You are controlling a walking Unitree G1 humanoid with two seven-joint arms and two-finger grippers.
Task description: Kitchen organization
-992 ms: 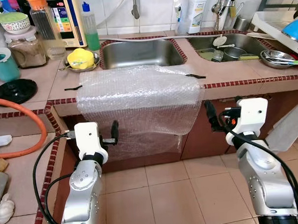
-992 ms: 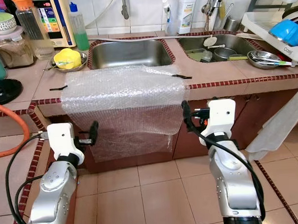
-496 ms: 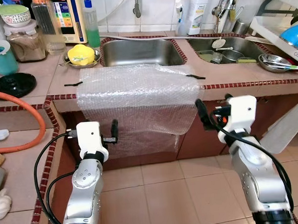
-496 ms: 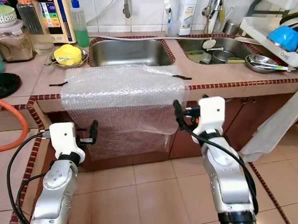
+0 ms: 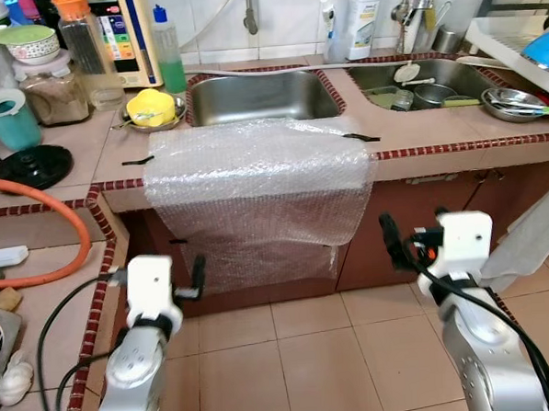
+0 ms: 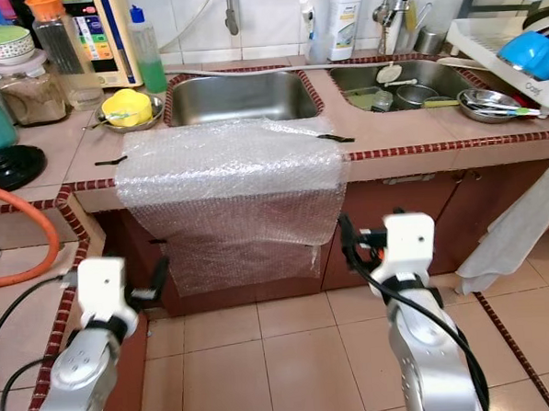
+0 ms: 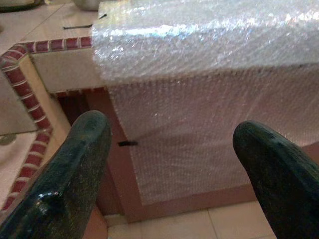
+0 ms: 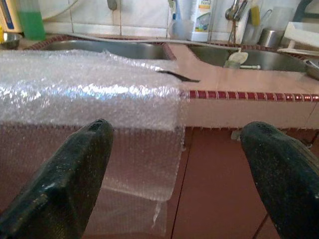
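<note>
A sheet of bubble wrap (image 5: 255,183) is taped over the counter edge in front of the left sink (image 5: 260,96) and hangs down the brown cabinet front. My left gripper (image 5: 197,274) is low, facing the sheet's lower left part, open with nothing between its fingers (image 7: 65,189). My right gripper (image 5: 387,233) sits near the sheet's lower right corner, also open and empty, with one of its fingers (image 8: 284,174) in front of the bare cabinet. Neither gripper touches the wrap.
The right sink (image 5: 452,70) holds dishes. A yellow object in a metal bowl (image 5: 150,108), a green soap bottle (image 5: 167,50) and jars stand at the back left. An orange hose (image 5: 35,195) lies on the left counter. A white cloth (image 5: 534,233) hangs at the right. Tiled floor (image 5: 310,360) lies below.
Both arms have sunk lower and drawn back from the cabinet front. The right gripper has shifted slightly to the right. The bubble wrap has not moved.
</note>
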